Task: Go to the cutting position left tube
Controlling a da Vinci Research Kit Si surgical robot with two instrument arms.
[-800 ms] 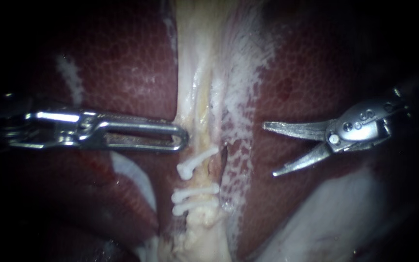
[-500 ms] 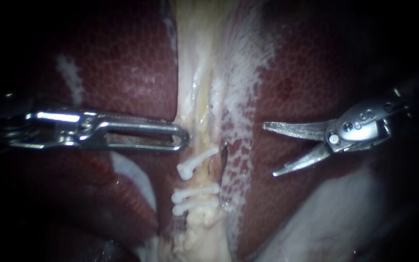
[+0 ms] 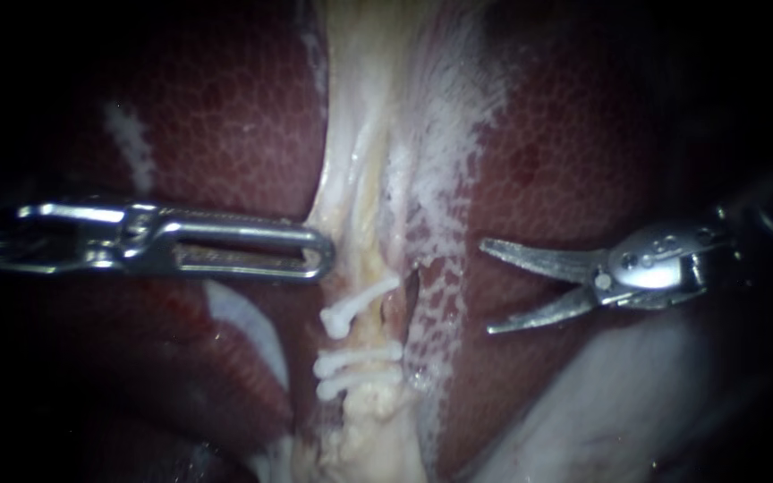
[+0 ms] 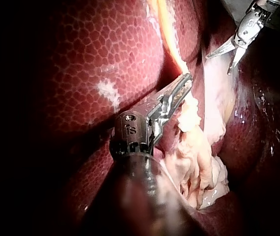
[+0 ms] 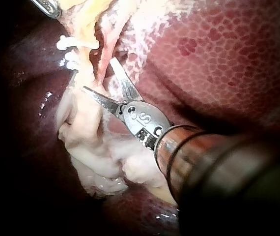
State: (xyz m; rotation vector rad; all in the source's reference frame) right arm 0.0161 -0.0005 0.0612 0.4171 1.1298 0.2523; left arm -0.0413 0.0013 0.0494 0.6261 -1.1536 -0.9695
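A pale tube (image 3: 370, 326) runs down the middle between the liver lobes and carries three white clips (image 3: 357, 304); the lower two (image 3: 358, 368) lie close together. A dark gap (image 3: 410, 295) parts it from a thinner reddish strand to its right. My left instrument (image 3: 319, 255) is shut on the pale tissue strand (image 3: 351, 192) just above the top clip and holds it pulled leftward. My right instrument (image 3: 485, 286) has curved blades standing open, right of the clips and apart from the tube. In the right wrist view the open blades (image 5: 98, 74) lie beside the clipped tube (image 5: 83, 54).
Dark red liver (image 3: 225, 116) lies on both sides, with white mottled membrane (image 3: 445, 179) right of the tube. Pale lumpy tissue (image 5: 105, 157) lies under my right instrument's shaft. A whitish patch (image 3: 610, 394) shows at the lower right.
My left instrument has drawn back to the left, pulling the pale strand with it. My right instrument has moved slightly down and toward the tube, its blades a little less spread.
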